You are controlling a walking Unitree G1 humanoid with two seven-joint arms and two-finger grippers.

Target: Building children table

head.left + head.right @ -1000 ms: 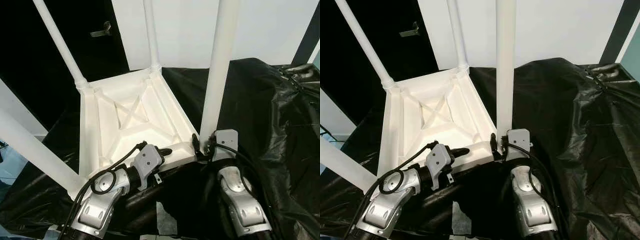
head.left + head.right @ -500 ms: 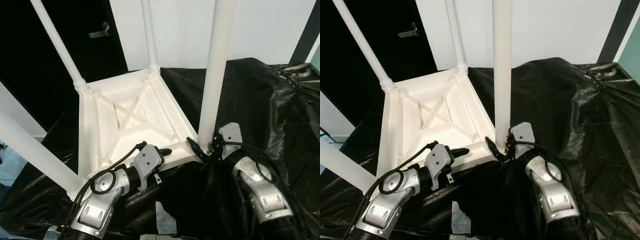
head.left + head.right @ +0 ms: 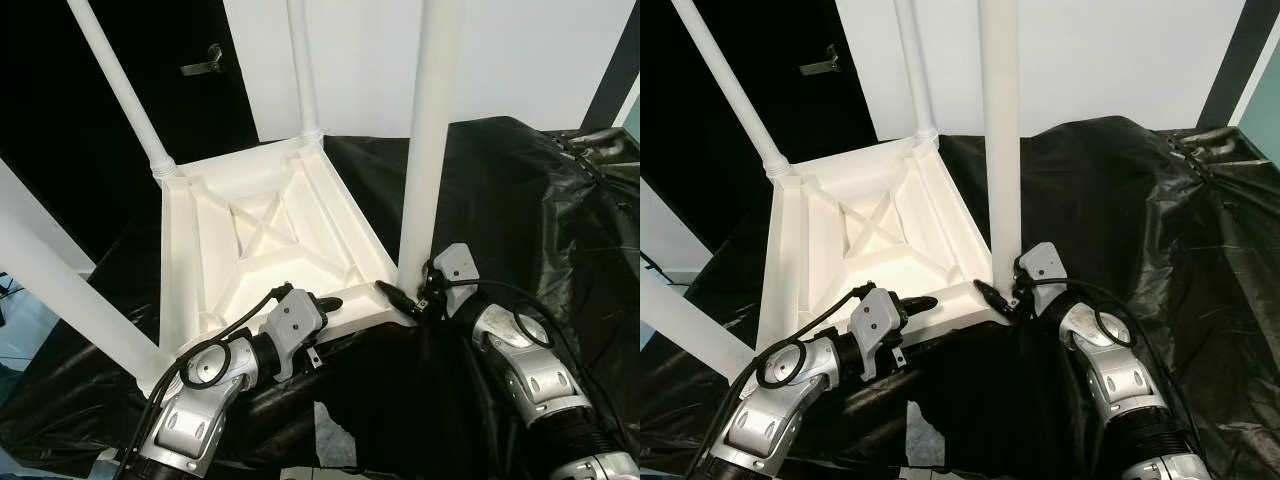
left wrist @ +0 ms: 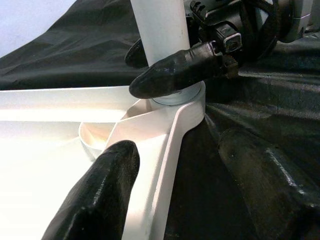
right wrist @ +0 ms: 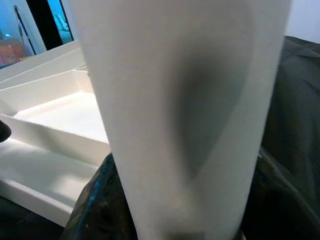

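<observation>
The white plastic children's table top [image 3: 265,245] lies upside down on the black-sheeted bench [image 3: 520,200], four white round legs up. My right hand [image 3: 408,298] clamps the near leg [image 3: 428,150] at its socket — probably the last tightening; my left hand [image 3: 325,303] straddles the rim, fingers apart.

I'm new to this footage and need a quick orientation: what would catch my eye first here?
A white upside-down table top lies on black sheeting, its four white legs pointing up. The right gripper is clamped around the base of the nearest leg at the table's near right corner. The left gripper straddles the table's near edge beside it, one finger inside the frame and one outside.
</observation>
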